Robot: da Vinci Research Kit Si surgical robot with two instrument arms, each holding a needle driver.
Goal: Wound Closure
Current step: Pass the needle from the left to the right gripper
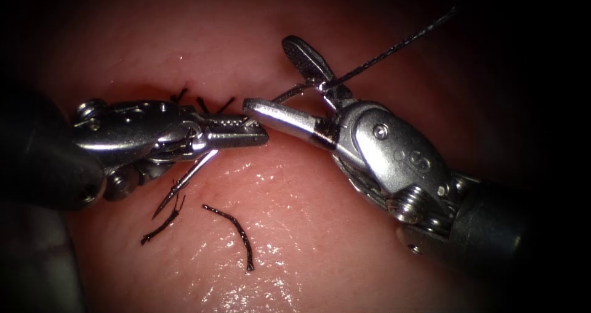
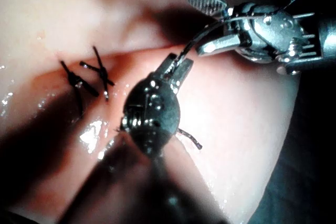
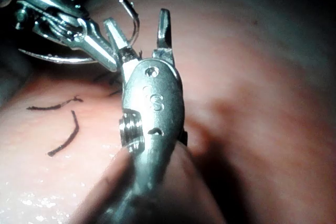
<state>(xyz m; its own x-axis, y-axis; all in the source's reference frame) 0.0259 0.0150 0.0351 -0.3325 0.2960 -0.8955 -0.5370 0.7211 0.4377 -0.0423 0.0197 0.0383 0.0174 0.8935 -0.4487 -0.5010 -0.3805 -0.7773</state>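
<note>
Surgical training lab, glistening pork tissue (image 1: 320,251) under endoscope light, cut thread ends (image 1: 237,233) beside steel instruments

The left tool (image 1: 237,131) covered the middle of the needle (image 1: 184,183), so where its jaws met the curve was hard to tell. The needle's rear end passed behind the right tool (image 1: 289,82) in the endoscope view, and whether it touched that tool could not be told. The thread (image 1: 394,45) ran out into the dark at the upper right, its far end lost. The knots (image 1: 203,103) on the cut were half hidden behind the left tool. Both shafts were cut off by the picture's edges. The edges of the tissue (image 1: 320,239) sank into shadow.
</note>
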